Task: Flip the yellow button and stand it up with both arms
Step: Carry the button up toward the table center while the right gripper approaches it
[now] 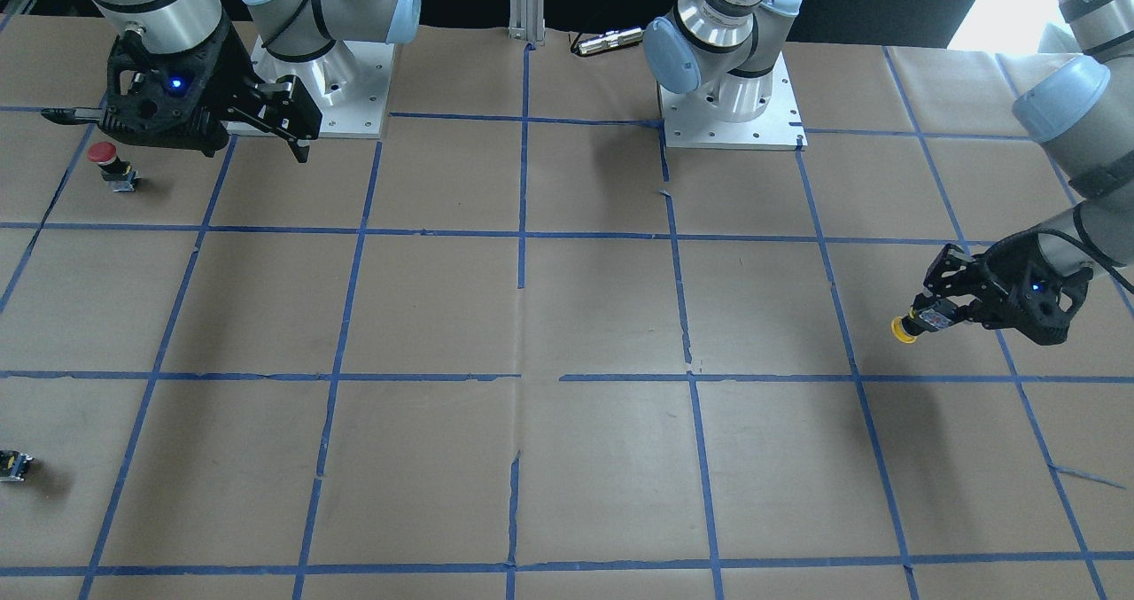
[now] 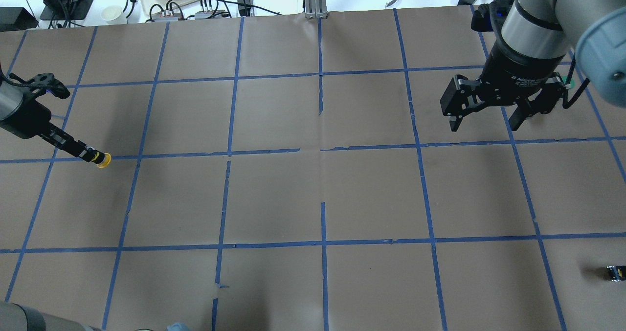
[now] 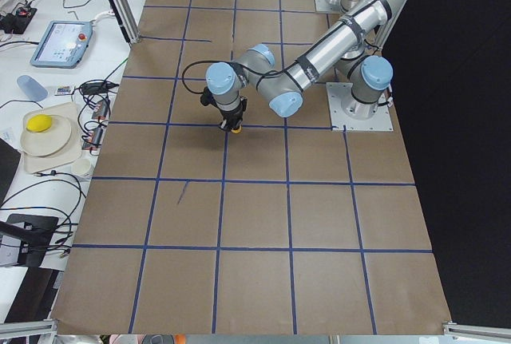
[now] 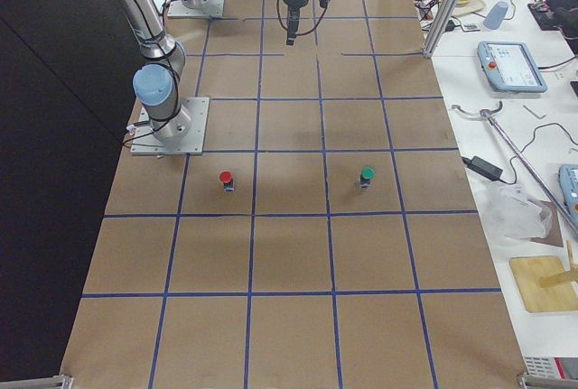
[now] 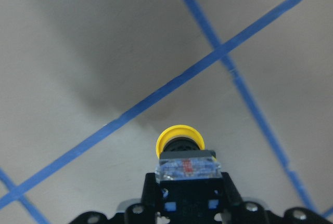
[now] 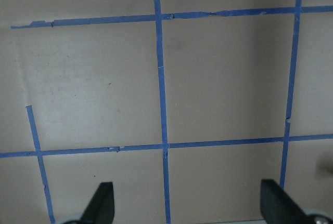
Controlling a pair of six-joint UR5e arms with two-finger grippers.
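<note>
The yellow button (image 1: 904,328) is held off the table by my left gripper (image 1: 932,316), which is shut on its black-and-grey body. The button hangs upside down with its yellow cap pointing away from the gripper. It also shows in the overhead view (image 2: 103,160) and in the left wrist view (image 5: 180,142), above brown paper and blue tape lines. My left gripper (image 2: 83,151) is at the table's left side. My right gripper (image 2: 484,123) is open and empty, hovering over the right side, far from the button. In the right wrist view its fingers (image 6: 102,203) stand wide apart above bare paper.
A red-capped button (image 1: 106,161) stands below my right gripper. A green-capped button (image 4: 366,175) stands a square away from it. The red-capped button is cut off at the overhead view's right edge. The arm bases (image 1: 731,95) are bolted at the table's robot side.
</note>
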